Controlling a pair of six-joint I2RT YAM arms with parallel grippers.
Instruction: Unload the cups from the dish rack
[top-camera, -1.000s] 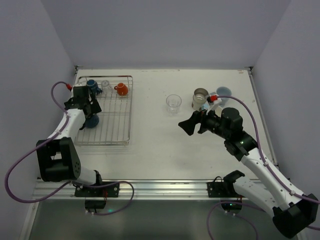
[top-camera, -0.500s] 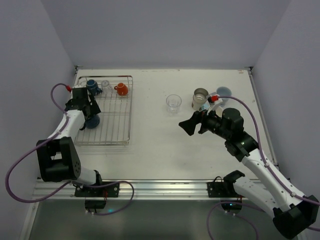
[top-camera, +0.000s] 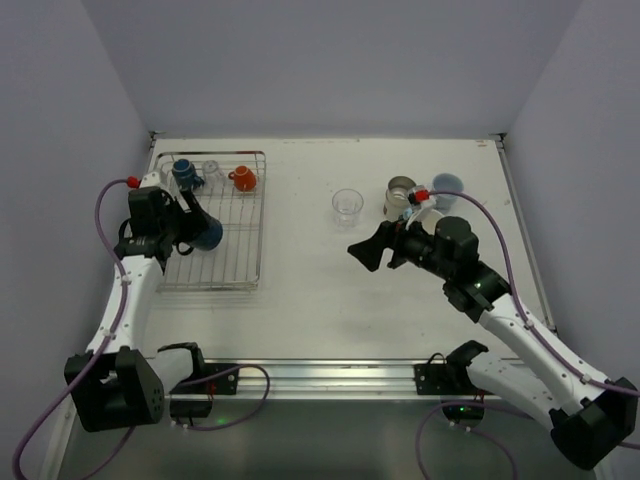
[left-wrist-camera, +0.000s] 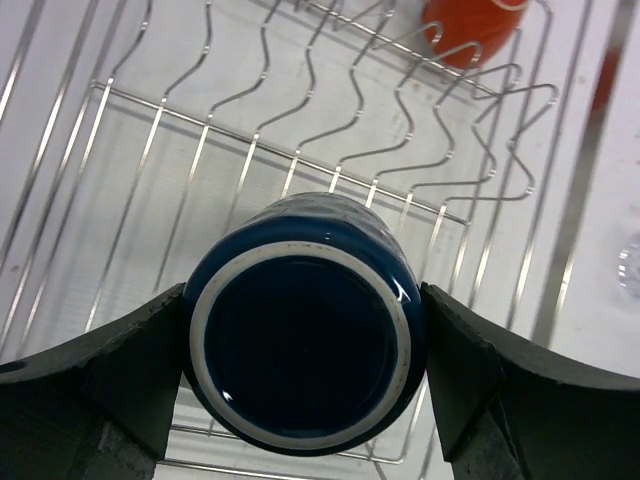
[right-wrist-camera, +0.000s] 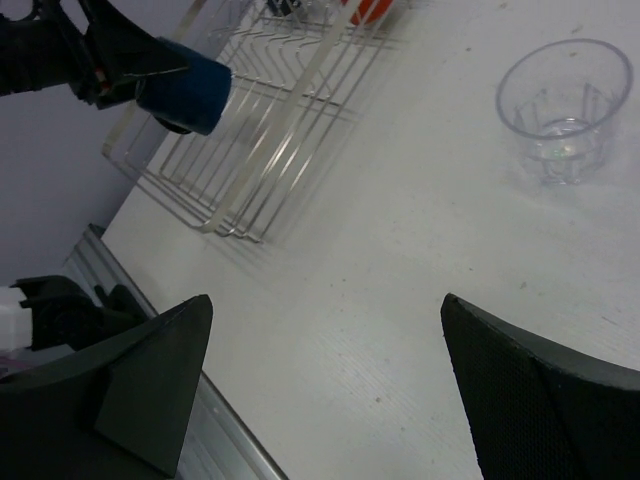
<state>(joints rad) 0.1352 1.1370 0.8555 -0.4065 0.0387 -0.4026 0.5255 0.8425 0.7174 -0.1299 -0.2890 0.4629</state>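
My left gripper (left-wrist-camera: 305, 335) is shut on a dark blue cup (left-wrist-camera: 305, 320), one finger on each side, its base facing the wrist camera. From above, the cup (top-camera: 206, 234) hangs tilted over the left part of the silver dish rack (top-camera: 262, 225), in the left gripper (top-camera: 196, 229). At the rack's far end stand a dark blue mug (top-camera: 184, 172), a clear glass (top-camera: 211, 169) and an orange mug (top-camera: 243, 178). My right gripper (top-camera: 364, 251) is open over bare table, holding nothing. In its wrist view, the right gripper (right-wrist-camera: 325, 300) faces the rack (right-wrist-camera: 260, 150) and the held blue cup (right-wrist-camera: 185, 95).
Cups on the table outside the rack: a clear glass (top-camera: 347, 205), also in the right wrist view (right-wrist-camera: 565, 110), a grey metallic cup (top-camera: 401, 194) and a light blue cup (top-camera: 447, 184) at the back right. The right arm partly hides something white beside them.
The left gripper closed on the dark blue cup, lifted it off the rack wires and tilted it to the right. The right gripper shifted slightly left.
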